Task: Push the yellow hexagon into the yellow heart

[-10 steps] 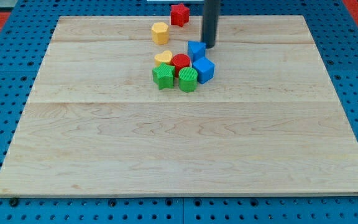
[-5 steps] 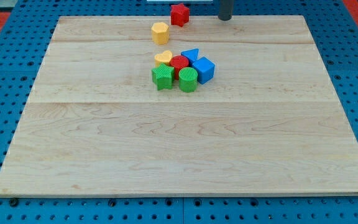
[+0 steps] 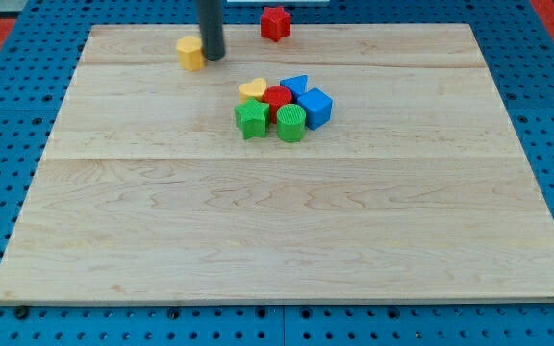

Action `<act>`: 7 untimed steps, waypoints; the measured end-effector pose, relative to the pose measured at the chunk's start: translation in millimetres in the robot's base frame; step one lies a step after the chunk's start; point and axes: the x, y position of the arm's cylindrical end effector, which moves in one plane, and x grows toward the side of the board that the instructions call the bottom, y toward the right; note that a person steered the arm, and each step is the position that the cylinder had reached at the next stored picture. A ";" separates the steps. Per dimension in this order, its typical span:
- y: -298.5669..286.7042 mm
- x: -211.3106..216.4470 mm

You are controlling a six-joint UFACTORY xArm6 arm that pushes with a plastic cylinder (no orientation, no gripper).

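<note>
The yellow hexagon [image 3: 190, 53] sits near the view's top, left of centre. My tip [image 3: 214, 56] stands right against the hexagon's right side. The yellow heart [image 3: 252, 90] lies lower and to the right, at the top left of a tight cluster of blocks. The hexagon is well apart from the heart, up and to its left.
The cluster holds a red round block [image 3: 277, 97], a blue triangle [image 3: 296, 85], a blue cube [image 3: 315, 108], a green star-like block [image 3: 251, 119] and a green cylinder [image 3: 290, 123]. A red star [image 3: 275, 21] sits at the board's top edge [image 3: 373, 26].
My tip went from the right of the cluster up past the top edge, then came down at the left. The yellow hexagon has slid left, away from the heart.
</note>
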 end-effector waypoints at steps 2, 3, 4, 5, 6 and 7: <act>-54.9 -45.3; -46.6 10.1; 25.6 60.2; 52.0 53.6; 43.9 46.6; 43.9 46.6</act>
